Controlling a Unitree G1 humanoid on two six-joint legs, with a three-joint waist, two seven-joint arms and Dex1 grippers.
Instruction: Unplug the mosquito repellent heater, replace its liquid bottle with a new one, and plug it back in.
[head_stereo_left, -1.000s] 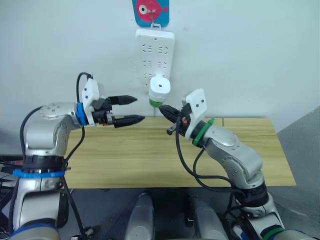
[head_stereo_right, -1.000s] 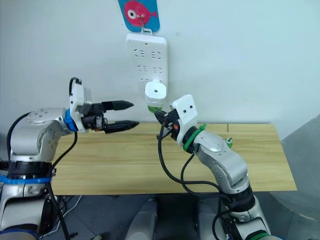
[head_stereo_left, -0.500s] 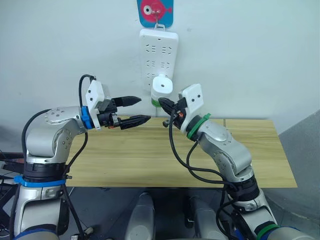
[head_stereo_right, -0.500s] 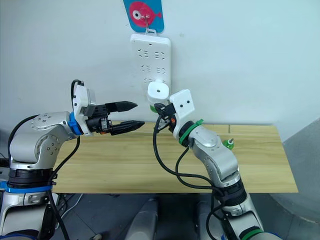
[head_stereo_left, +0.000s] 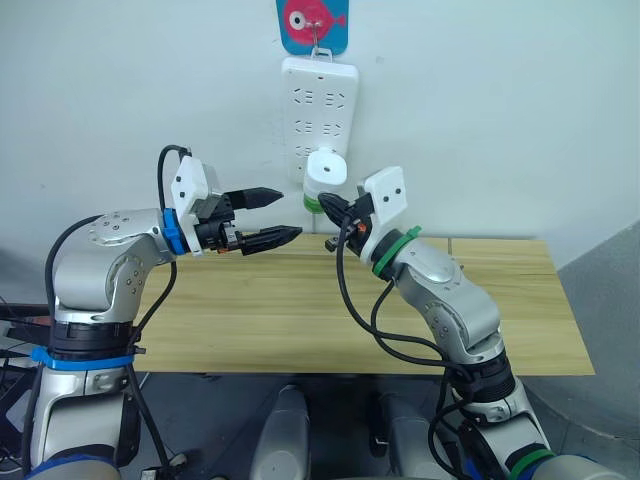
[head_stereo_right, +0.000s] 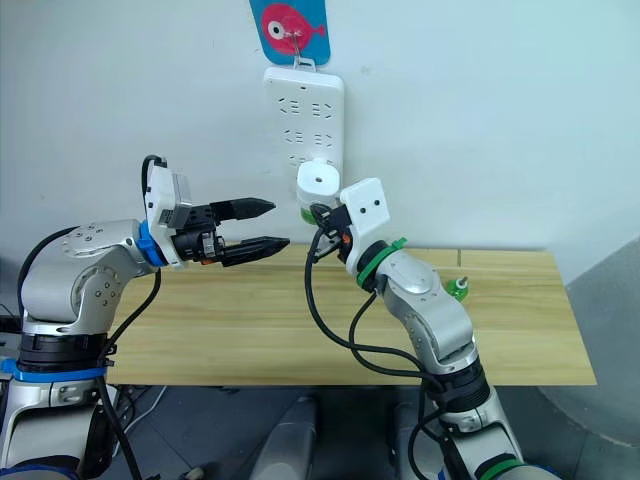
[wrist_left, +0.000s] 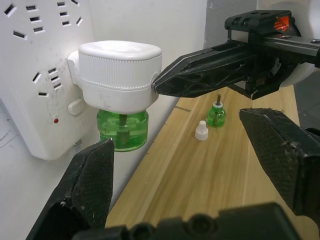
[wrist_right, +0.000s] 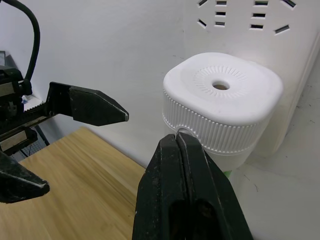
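Wooden and pale, the long rectangular counter is sitting against a plain white wall. Hanging on that wall above it is the long white multi-socket power strip, and plugged into its lower end is the small white rounded mosquito repellent heater, with its round vented top facing out and a clear green liquid bottle screwed in underneath. Reaching in from the left side, the left end effector is hovering just beside the heater with its two black fingers spread wide, touching nothing. Coming in from the other side, the right end effector is pressing its fingers together, tip resting right against the heater's ribbed white side. Down on the counter, near the wall, a second small green bottle is standing upright with a tiny white cap just beside it.
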